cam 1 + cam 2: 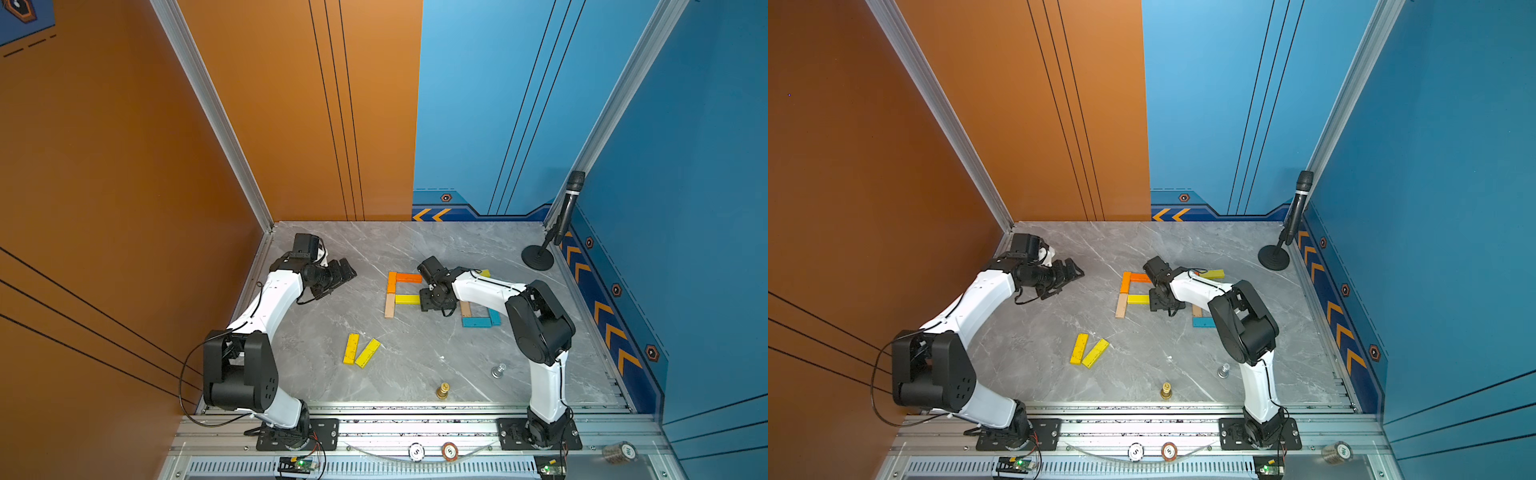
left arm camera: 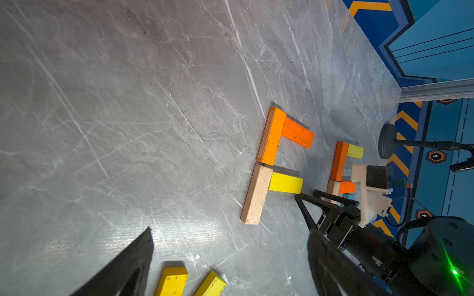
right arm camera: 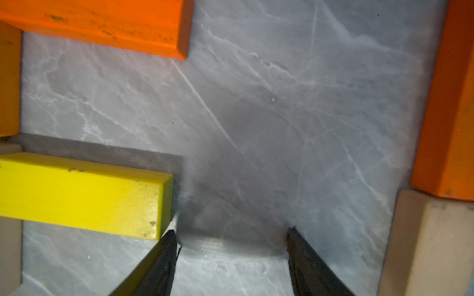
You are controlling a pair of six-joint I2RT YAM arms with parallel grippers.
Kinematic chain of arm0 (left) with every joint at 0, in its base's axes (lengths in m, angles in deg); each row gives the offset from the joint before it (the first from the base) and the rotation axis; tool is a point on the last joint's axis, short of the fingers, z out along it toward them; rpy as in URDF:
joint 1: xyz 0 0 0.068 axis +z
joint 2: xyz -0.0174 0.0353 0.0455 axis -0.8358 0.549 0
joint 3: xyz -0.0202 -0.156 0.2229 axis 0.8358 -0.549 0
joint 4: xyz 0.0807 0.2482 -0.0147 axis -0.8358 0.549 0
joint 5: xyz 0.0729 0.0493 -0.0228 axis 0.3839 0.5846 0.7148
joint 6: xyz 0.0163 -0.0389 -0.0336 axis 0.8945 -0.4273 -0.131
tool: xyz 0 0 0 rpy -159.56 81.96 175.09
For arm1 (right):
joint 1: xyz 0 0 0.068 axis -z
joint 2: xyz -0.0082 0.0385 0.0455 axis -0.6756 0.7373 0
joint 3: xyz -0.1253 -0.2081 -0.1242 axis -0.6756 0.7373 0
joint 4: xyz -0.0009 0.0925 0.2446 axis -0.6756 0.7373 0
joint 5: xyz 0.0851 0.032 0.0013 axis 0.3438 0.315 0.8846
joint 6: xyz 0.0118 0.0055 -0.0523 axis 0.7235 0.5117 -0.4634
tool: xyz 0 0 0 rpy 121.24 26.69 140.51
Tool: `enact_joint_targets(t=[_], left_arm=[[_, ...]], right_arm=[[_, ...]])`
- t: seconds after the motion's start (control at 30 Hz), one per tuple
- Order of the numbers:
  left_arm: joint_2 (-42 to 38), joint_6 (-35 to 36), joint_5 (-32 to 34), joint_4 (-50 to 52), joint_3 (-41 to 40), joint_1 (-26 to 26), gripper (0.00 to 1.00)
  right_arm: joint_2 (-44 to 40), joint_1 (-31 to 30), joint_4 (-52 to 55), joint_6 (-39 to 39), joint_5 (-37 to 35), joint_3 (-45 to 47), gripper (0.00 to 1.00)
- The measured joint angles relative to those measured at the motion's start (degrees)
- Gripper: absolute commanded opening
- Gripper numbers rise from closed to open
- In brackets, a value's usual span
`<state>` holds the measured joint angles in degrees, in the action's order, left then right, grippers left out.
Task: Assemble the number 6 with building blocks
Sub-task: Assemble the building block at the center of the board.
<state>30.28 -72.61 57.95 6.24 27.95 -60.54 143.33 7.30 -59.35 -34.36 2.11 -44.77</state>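
In both top views several building blocks lie flat in a partial figure: an orange upright plank [image 1: 391,282], an orange plank [image 1: 409,277] across its far end, a tan plank [image 1: 389,305] below, and a yellow plank [image 1: 407,299] [image 3: 82,194] branching right. My right gripper [image 1: 431,305] [image 3: 230,235] stands open and empty just off that yellow plank's free end, tips low over the table. A second group with tan [image 1: 465,308], teal [image 1: 477,322] and yellow [image 1: 484,273] planks lies partly under the right arm. Two loose yellow planks [image 1: 351,349] [image 1: 368,353] lie nearer the front. My left gripper [image 1: 343,276] [image 2: 230,233] hovers wide open, empty, at the far left.
A microphone on a round stand [image 1: 540,257] occupies the far right corner. A gold chess-like piece [image 1: 443,390] and a silver one [image 1: 498,370] stand near the front edge. Two poker chips [image 1: 416,452] [image 1: 449,451] rest on the front rail. Walls close in three sides.
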Motion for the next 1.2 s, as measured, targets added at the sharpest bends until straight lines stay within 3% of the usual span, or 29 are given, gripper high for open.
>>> enact_joint_targets(t=[0.57, 0.77, 0.87, 1.1, 1.2], left_arm=[[0.0, 0.0, 0.0, 0.0, 0.0, 0.0, 0.94], [0.0, 0.1, 1.0, 0.1, 0.0, -1.1, 0.92], [0.1, 0.8, 5.1, 1.1, 0.0, -3.9, 0.92], [0.0, 1.5, 16.6, 8.2, -0.1, -16.0, 0.88], [-2.5, 0.2, 19.6, 9.2, -4.5, -19.5, 0.87]], right_arm=[[-0.9, -1.2, 1.0, 0.0, 0.0, 0.8, 0.68], [-5.9, -3.9, 4.7, 1.3, -0.4, 1.6, 0.68], [-11.7, -6.4, 4.9, 3.6, -1.9, 1.9, 0.69], [-26.1, -10.6, 2.3, 8.2, -5.1, 9.0, 0.69], [-29.9, -10.6, 1.5, 9.2, -6.1, 13.6, 0.69]])
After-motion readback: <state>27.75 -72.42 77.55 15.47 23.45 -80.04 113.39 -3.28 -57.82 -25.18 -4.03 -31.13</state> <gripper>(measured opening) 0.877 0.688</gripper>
